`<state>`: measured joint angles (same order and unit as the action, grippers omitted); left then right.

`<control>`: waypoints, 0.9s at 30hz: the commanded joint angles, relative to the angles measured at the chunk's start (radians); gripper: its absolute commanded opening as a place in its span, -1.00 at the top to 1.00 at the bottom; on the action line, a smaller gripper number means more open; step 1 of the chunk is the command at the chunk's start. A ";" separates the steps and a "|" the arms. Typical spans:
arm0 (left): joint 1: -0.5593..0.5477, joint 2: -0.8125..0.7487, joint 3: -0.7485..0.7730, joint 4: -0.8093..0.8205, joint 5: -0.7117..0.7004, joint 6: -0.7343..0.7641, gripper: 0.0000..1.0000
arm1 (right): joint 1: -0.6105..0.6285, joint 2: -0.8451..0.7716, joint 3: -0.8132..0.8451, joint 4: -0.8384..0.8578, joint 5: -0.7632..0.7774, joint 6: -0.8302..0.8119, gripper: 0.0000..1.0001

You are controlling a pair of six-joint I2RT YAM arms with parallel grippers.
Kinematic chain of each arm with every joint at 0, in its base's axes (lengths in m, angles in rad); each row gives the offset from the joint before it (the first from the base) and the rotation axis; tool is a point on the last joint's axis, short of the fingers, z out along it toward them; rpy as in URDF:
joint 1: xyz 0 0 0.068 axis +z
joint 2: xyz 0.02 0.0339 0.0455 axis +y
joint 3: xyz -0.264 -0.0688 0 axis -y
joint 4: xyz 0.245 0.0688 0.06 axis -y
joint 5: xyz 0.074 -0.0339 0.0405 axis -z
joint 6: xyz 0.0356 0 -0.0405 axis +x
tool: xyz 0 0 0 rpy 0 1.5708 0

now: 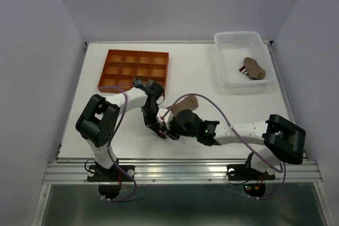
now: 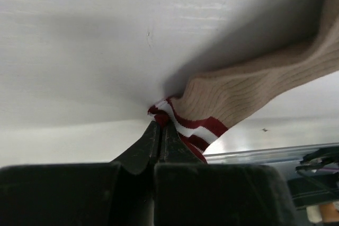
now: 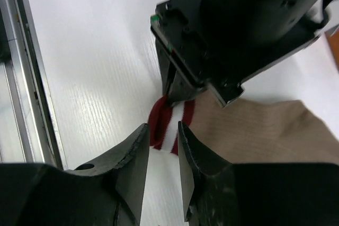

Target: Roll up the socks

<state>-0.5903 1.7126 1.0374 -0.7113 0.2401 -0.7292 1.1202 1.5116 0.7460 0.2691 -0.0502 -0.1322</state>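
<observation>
Pinching the striped cuff point(image 2: 186, 126) of the tan sock point(image 1: 185, 103), the left gripper point(image 2: 160, 130) is clenched tight, its jaws pressed together on the red-and-white band right at the edge of the fabric. The rest of the sock trails away from that pinch toward two o'clock in the top view and lies loose on the table point(image 1: 238, 107), a little below centre, toward six o'clock.

The right gripper point(image 3: 161, 130) comes in from four o'clock with its jaws parted by a narrow gap. The cuff sits just ahead of its tips, and nothing looks caught between them, so it reads as released.

A rolled sock point(image 1: 254, 68) already rests in the white basket point(image 1: 238, 36) at one o'clock. The orange tray point(image 1: 137, 52) of compartments sits at eleven o'clock, well apart from the work.

The sock looks light, soft and floppy, a ribbed knit that sags and folds wherever it is not supported. It will likely stretch instead of sliding if pulled, and a grip on one layer alone could let the tube open up. The banded cuff looks like the firmest part, so that is the sensible place to hold, taking both layers at once. For rolling, a second hold just beside the first, across the width of the cuff, should keep the edge straight. The toe end is best left free on the table.
</observation>
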 commanded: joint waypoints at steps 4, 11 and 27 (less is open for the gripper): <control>-0.011 0.079 0.059 -0.126 0.087 0.095 1.00 | 0.078 -0.028 -0.002 0.073 0.058 -0.107 0.35; -0.011 0.127 0.085 -0.157 0.131 0.129 1.00 | 0.155 0.042 0.015 0.038 0.142 -0.184 0.36; -0.011 0.163 0.144 -0.192 0.130 0.155 1.00 | 0.214 0.139 0.073 -0.042 0.210 -0.233 0.37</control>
<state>-0.5987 1.8767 1.1416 -0.8577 0.3672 -0.5964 1.3205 1.6352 0.7757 0.2180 0.1089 -0.3416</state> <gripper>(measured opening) 0.037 0.316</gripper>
